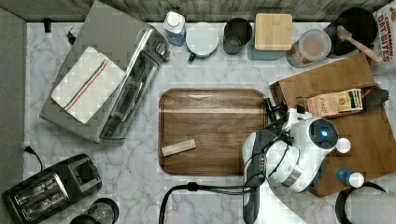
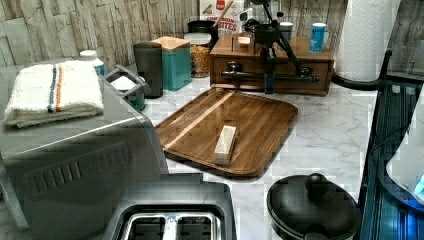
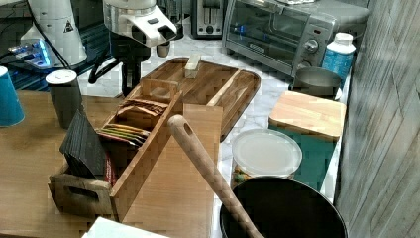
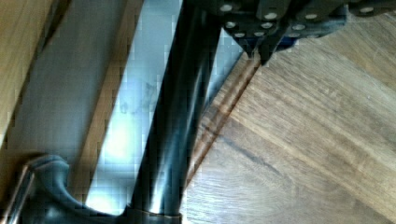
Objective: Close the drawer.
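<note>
Top view: bag reads "CINNAMON OAT BITES".

Arm above tray — tea caddy nearer.

Behind my arm, at the top view's upper right corner, a white bag reads "OAT BITES" in red, with a smaller word "CINNAMON" beside it. The left view shows the same bag against the back wall, where I can read "BITES". On my wooden box, a tan packet carries a small brown word that looks like "Stash", though I cannot be sure. My white base bears a black triangular warning sign in the right view. The toaster oven's front lettering is too small to read
</note>
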